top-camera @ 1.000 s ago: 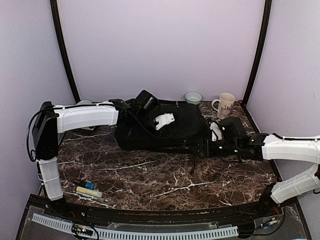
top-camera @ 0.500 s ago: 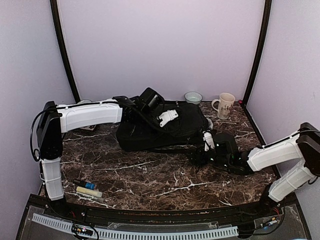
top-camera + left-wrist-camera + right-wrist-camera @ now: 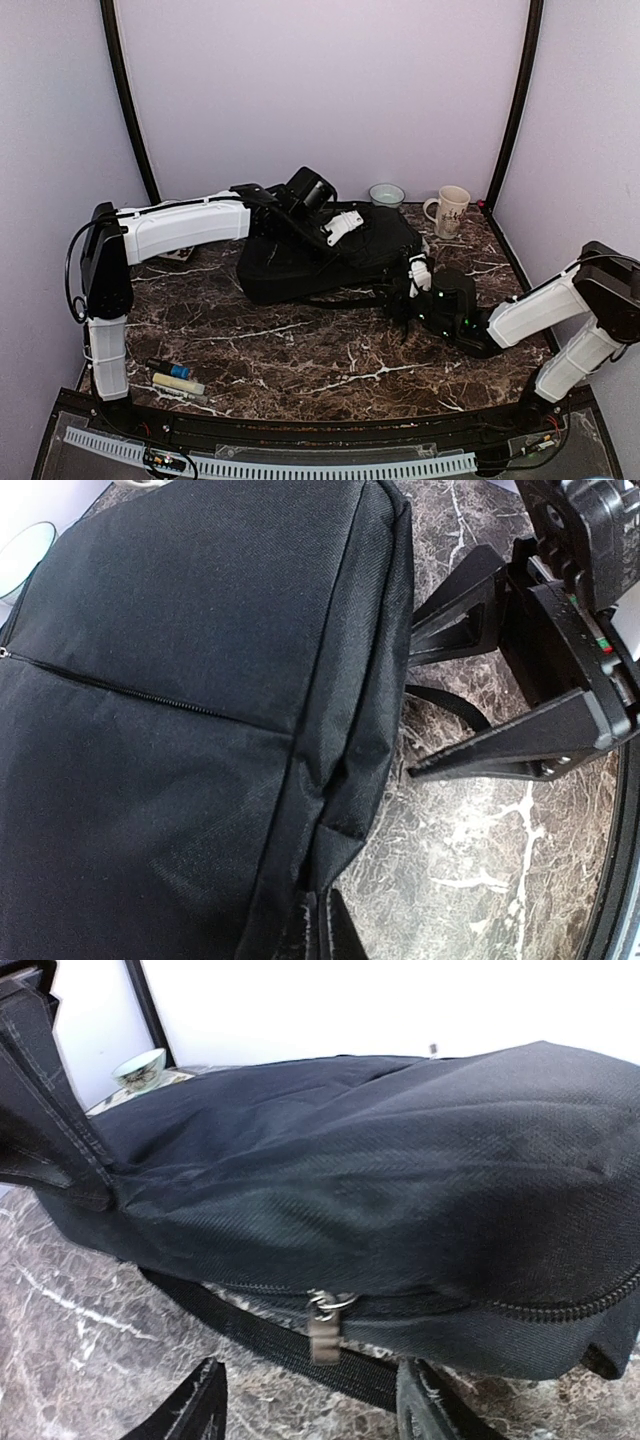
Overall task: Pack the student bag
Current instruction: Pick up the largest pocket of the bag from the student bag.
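Observation:
The student bag (image 3: 300,265) is a large black fabric bag lying at the back middle of the marble table. My left gripper (image 3: 350,228) reaches over it and is shut on a fold of its edge fabric (image 3: 318,915), holding that side raised. The bag fills the left and middle of the left wrist view (image 3: 180,700). My right gripper (image 3: 402,296) is open and empty, low at the bag's front right side. In the right wrist view its fingers (image 3: 195,1410) flank a metal zipper pull (image 3: 325,1335) hanging above the black strap (image 3: 240,1325), not touching it.
A cream mug (image 3: 449,210) and a small bowl (image 3: 386,195) stand at the back right. A blue-tipped marker (image 3: 168,369) and a cream stick (image 3: 178,383) lie at the front left. The right gripper also shows in the left wrist view (image 3: 520,670).
My left gripper has lifted the bag's edge, so the bag has bunched and shifted slightly right. My right gripper has shifted slightly by the bag's front right side and turned to face the zipper.

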